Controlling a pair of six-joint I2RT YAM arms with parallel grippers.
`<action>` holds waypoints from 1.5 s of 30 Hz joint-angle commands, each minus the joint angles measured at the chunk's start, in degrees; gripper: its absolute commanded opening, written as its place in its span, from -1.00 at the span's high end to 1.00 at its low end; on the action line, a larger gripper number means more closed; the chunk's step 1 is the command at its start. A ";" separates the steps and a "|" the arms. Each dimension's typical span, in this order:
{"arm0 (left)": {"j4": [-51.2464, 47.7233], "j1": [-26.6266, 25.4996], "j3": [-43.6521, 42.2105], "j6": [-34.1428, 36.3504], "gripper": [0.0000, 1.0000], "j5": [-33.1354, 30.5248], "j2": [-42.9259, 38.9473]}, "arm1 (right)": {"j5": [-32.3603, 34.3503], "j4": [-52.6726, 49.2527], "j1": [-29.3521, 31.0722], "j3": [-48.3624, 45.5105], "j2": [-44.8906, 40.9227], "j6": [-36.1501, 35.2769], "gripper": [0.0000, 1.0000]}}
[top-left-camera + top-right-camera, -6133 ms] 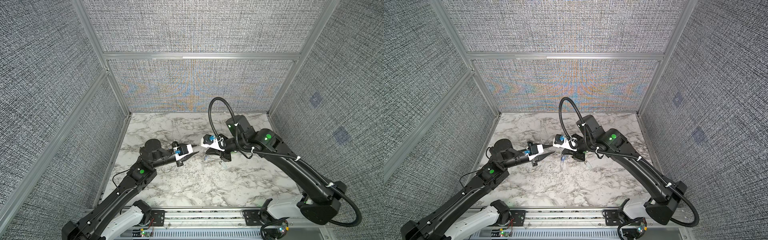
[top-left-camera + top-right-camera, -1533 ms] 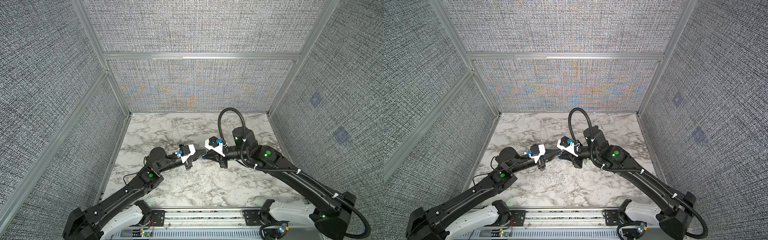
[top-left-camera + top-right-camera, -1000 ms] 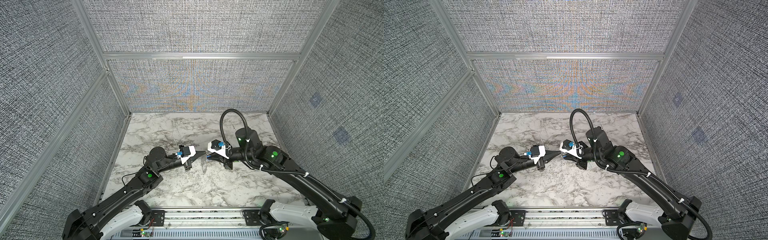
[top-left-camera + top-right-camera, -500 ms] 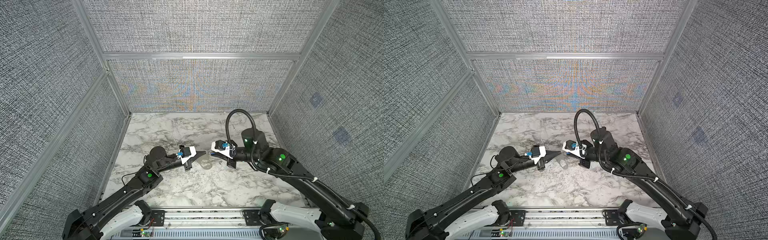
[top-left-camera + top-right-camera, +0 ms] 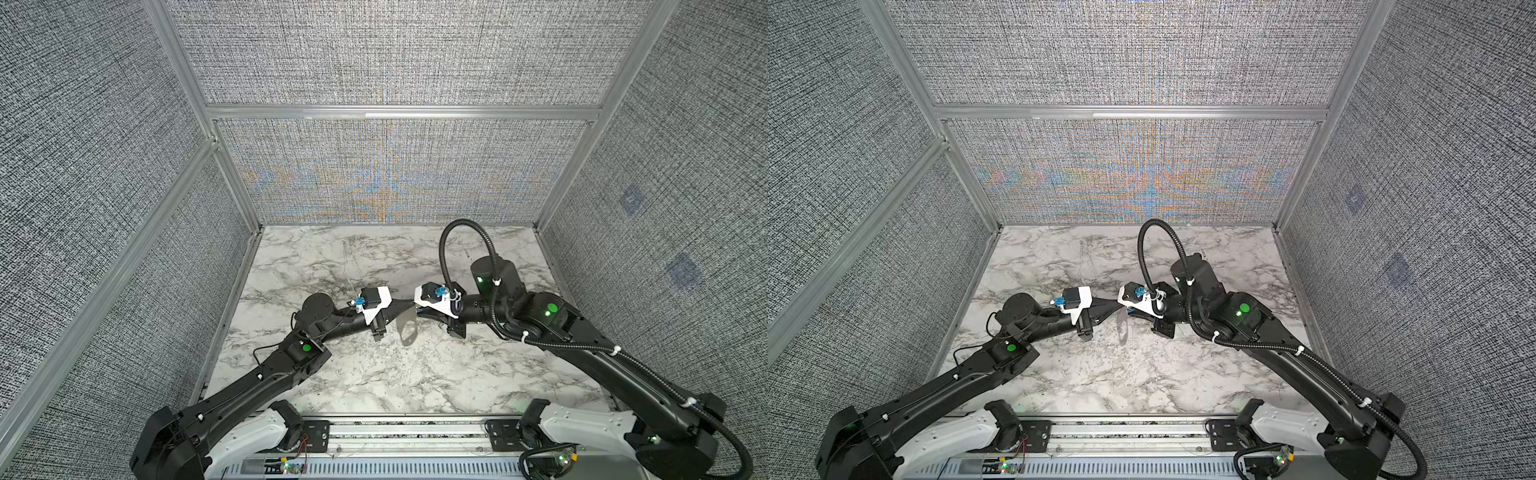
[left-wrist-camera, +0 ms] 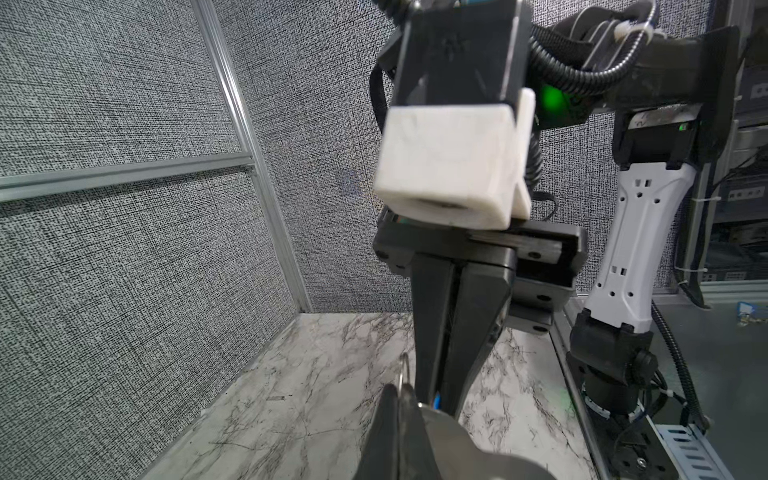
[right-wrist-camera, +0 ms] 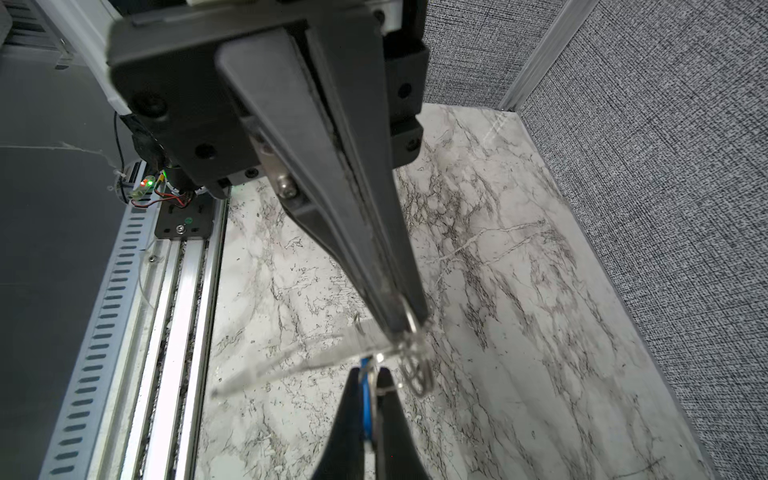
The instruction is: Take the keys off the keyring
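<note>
Nothing looks freed yet: the left end effector [image 7: 403,324] is clamped on the keyring [image 6: 405,368], the right end effector [image 7: 368,376] pinches its blue tag [image 7: 365,399], and the dark-grey plate [image 5: 403,324] dangles at their 6 o'clock, above the worktop [image 5: 374,374].

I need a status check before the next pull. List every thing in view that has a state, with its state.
left gripper: jaws shut on the keyring.
right gripper: jaws shut on the blue tag.
keyring: pinched, thin ring poking out past the left jaws, in the air.
blue tag: clamped edge-on, in the air.
dark-grey plate: hanging below the two grippers.
</note>
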 commanded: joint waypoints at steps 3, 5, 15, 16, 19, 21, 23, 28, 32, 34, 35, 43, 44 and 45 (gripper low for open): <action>5.30 0.04 0.25 -3.26 1.00 2.40 1.31 | -0.09 -0.24 0.73 1.20 0.85 -0.58 1.00; 5.76 0.05 0.27 -3.93 1.00 3.04 1.75 | 1.31 -0.96 0.80 1.54 1.34 -1.11 1.00; 9.66 0.24 -0.18 -8.38 1.00 4.94 2.48 | 6.37 -2.16 0.85 1.34 2.09 -3.25 1.00; 10.17 0.20 -0.20 -8.85 1.00 5.22 2.71 | 6.78 -2.42 0.84 1.40 2.25 -3.33 1.00; 10.92 0.41 -0.23 -10.26 1.00 6.11 3.07 | 8.58 -2.31 0.82 1.75 2.43 -3.73 1.00; 10.97 0.46 -0.21 -10.82 1.00 6.80 3.22 | 10.50 -2.10 0.85 2.03 2.42 -4.07 1.00; 10.98 0.54 -0.37 -11.13 1.00 7.10 3.23 | 12.32 -1.84 0.75 2.04 2.09 -4.61 1.00; 11.28 0.85 -0.77 -11.13 1.00 6.39 2.84 | 13.54 -2.21 0.76 1.23 0.73 -5.25 1.00; 13.66 1.17 -0.99 -12.83 1.00 6.76 3.36 | 14.00 -1.75 0.80 -0.15 -0.13 -5.18 1.00; 14.35 1.34 -0.99 -13.51 1.00 7.26 3.65 | 15.20 -1.40 0.80 -0.33 -0.37 -5.08 1.00; 14.67 1.38 -1.03 -13.89 1.00 7.44 3.68 | 15.88 -1.10 0.80 -0.38 -0.45 -5.22 1.00; 15.59 1.69 -1.31 -15.38 1.00 8.59 3.61 | 20.79 0.20 0.80 -0.51 -1.35 -6.34 1.00; 15.68 1.76 -1.36 -15.56 1.00 8.66 3.60 | 21.29 0.20 0.80 -0.51 -1.43 -6.49 1.00; 15.71 1.78 -1.35 -15.55 1.00 8.74 3.56 | 21.65 0.29 0.74 -0.51 -1.52 -6.42 1.00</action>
